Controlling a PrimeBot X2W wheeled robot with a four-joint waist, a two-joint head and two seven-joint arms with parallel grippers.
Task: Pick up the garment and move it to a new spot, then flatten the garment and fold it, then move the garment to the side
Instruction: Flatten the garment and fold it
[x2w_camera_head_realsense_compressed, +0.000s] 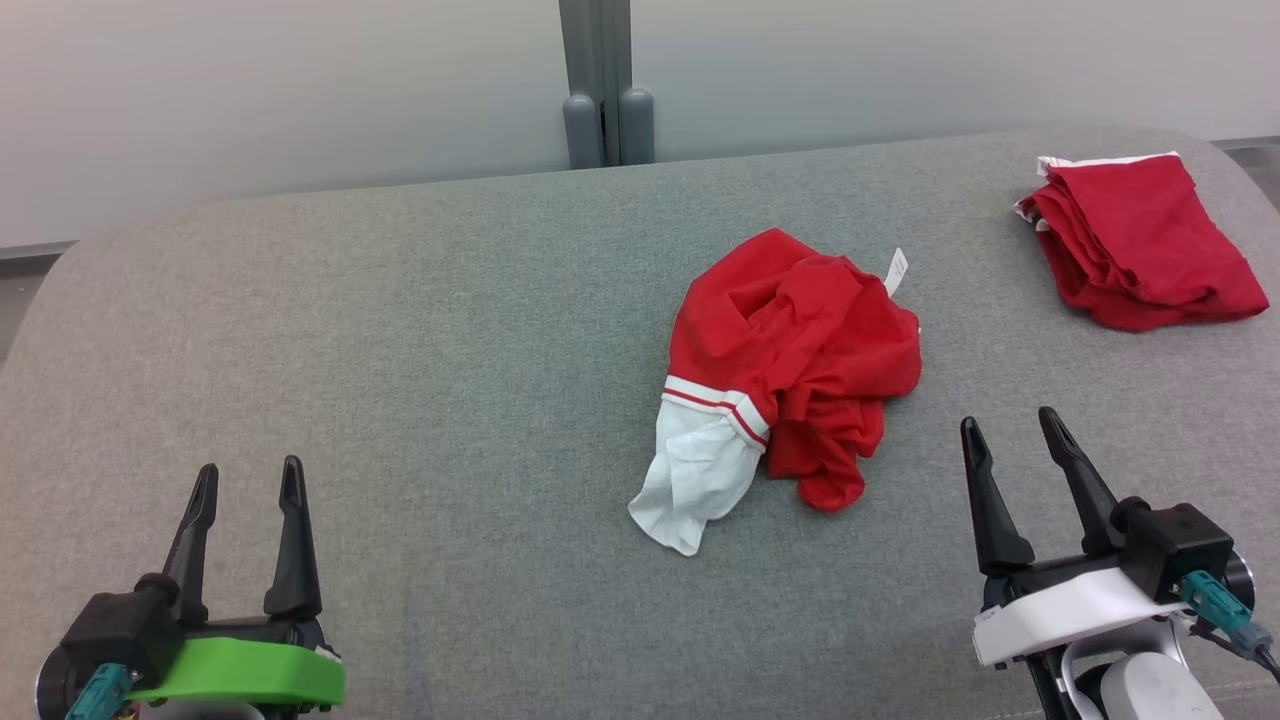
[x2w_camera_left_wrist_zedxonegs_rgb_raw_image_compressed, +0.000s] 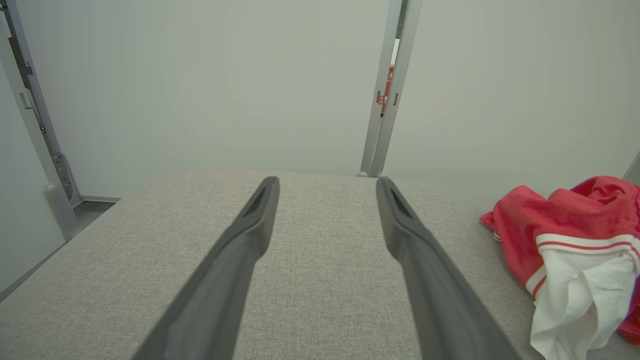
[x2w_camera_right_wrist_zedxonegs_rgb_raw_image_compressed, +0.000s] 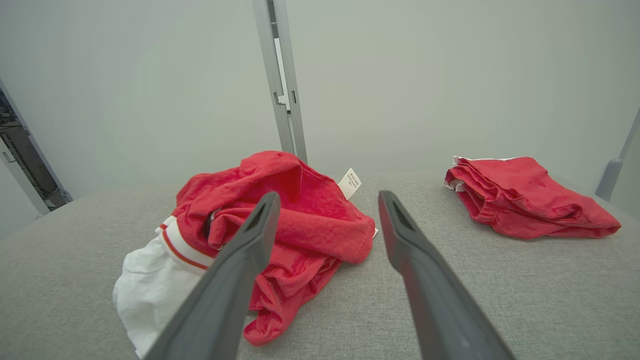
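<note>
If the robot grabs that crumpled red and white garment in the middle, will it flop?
Probably yes: the crumpled garment lies in soft folds, so it would likely drape from one pinch. The cloth looks thin, so probably light. Its white part may trail behind.

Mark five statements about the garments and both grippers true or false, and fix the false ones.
1. The crumpled garment, red with a white part, lies on the grey surface. True.
2. The right gripper is shut on the crumpled garment. False: it is open, empty and apart from the cloth.
3. A folded red garment lies at the far right of the grey surface. True.
4. The left gripper touches the crumpled garment. False: it is open over bare surface, well to the left of that garment.
5. The crumpled garment is spread flat. False: it is bunched up in a heap.
</note>
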